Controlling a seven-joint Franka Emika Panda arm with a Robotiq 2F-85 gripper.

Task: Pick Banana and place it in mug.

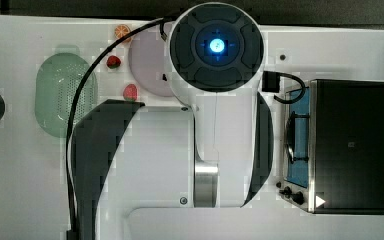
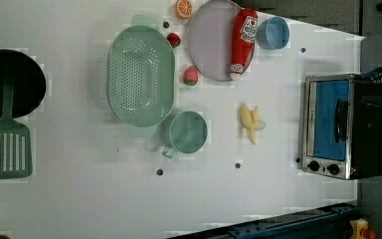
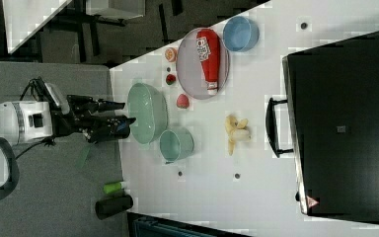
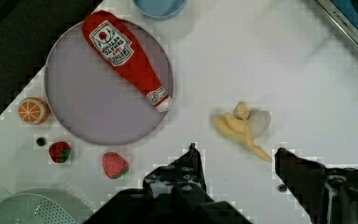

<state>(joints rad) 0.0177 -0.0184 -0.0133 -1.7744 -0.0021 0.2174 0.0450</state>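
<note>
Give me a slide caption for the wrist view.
Open gripper above the white table, the banana lying just ahead of its fingertips, beside a ketchup bottle on a plate.

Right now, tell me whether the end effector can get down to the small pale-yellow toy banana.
Probably yes. The end effector is open above the white table, and the banana lies alone, apart from the red ketchup bottle and grey plate.

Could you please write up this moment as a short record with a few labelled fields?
target: small pale-yellow toy banana, lying on the white table, ungrasped
destination: round sage-green mug, upright, nothing visible inside
gripper: black two-finger gripper open, above the table near the banana
plate: lilac round plate holding a red ketchup bottle
beside mug: oval green perforated colander
</note>
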